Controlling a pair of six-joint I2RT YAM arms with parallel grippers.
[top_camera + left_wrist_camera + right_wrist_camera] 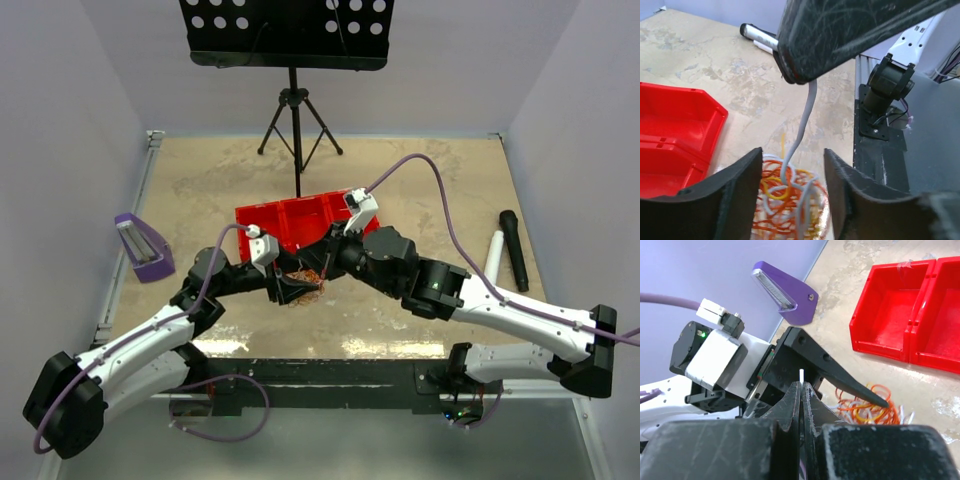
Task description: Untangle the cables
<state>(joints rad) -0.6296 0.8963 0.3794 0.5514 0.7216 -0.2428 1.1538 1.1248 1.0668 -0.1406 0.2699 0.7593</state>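
The cables (308, 293) hang as a small clump of orange, yellow and white strands well above the table, just in front of the red bins. My left gripper (792, 155) is open, its two fingers standing on either side of the clump (790, 200). One white cable (810, 107) rises out of the clump to my right gripper (801, 384). That gripper is shut on it, and the cable's end pokes out above the closed fingertips. In the top view the right gripper (318, 262) hovers just above the left gripper (290, 290).
A row of red bins (300, 218) stands just behind the clump. A purple wedge-shaped object (140, 245) lies at the left. A black microphone (514, 250) and a white tube (493, 255) lie at the right. A music stand's tripod (295, 120) stands at the back.
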